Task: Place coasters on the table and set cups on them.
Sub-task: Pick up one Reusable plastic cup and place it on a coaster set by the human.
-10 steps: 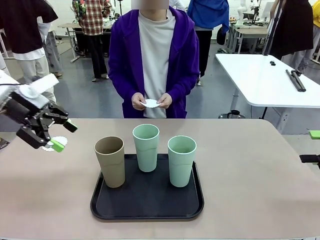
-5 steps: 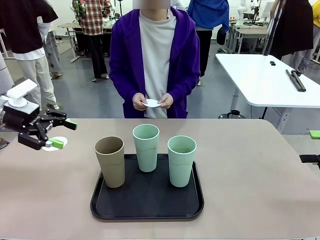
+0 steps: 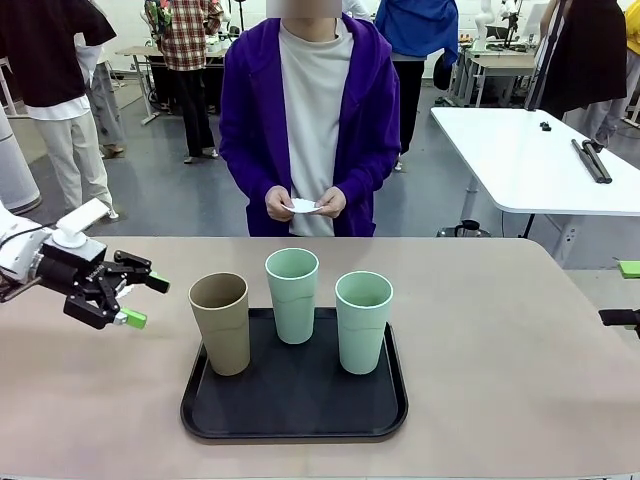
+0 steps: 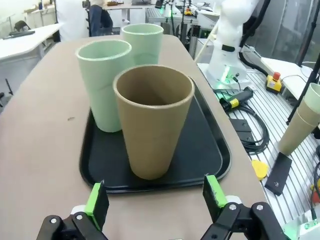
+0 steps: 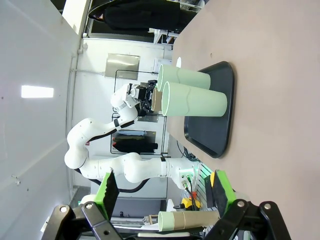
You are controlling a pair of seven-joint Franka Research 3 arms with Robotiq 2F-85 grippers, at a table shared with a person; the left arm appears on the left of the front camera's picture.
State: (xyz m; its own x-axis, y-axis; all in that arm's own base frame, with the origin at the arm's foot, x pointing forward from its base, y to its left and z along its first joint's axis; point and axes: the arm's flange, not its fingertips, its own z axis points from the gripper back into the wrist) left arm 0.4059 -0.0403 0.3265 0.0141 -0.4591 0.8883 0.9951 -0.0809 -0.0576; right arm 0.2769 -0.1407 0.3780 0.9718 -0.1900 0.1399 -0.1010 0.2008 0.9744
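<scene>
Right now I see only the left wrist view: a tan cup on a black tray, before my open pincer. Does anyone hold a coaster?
Observer: Yes. The person at the far side of the table holds a small white coaster between both hands.
Operator: And how is the right pincer?
Observer: The right pincer is open and holds nothing, well away from the tray.

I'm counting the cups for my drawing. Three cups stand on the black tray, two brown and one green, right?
Not quite. Three cups do stand on the black tray, but there is one brown cup and two green cups. The front view shows it.
</scene>
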